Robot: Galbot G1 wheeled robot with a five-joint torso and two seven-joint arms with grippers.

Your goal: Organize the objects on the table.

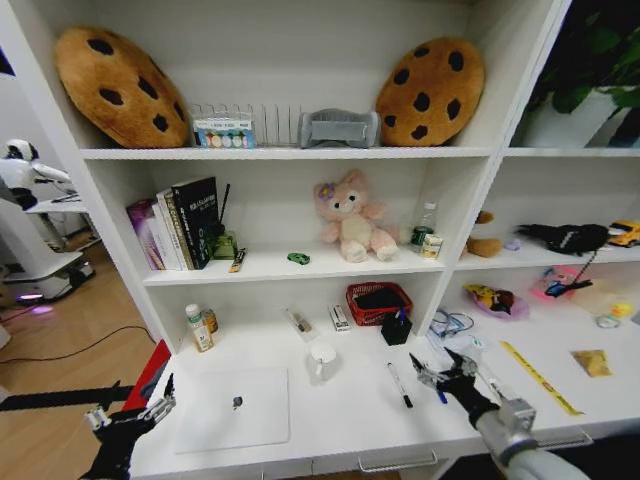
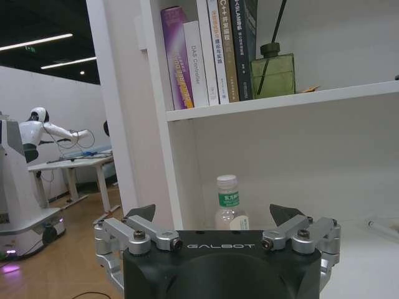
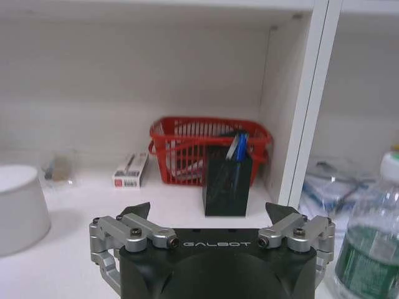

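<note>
Head view first: silver laptop point(image 1: 234, 408) lying shut and flat on the near left of the table point(image 1: 330, 420), tiny green toy car point(image 1: 298, 258) parked up on the middle shelf beside the pink plush point(image 1: 352, 220), well away from the desk clutter. Black pen point(image 1: 399, 385) loose on the white top to the right of the white cup point(image 1: 322, 360), blue pen point(image 1: 438, 392) just beside the right gripper point(image 1: 436, 375), probably the next thing due for tidying. Left gripper point(image 1: 130, 412) hanging off the near left corner, raised and idle.

Left wrist view: left gripper point(image 2: 212, 215) spread wide, nothing between the fingers, pointed level at a small bottle point(image 2: 227, 202) under the bookshelf.

Right wrist view: right gripper point(image 3: 209, 212) equally wide, empty, held level and aimed at the black pen holder point(image 3: 227, 184) in front of the red basket point(image 3: 209, 149) — a likely home for the pens.
</note>
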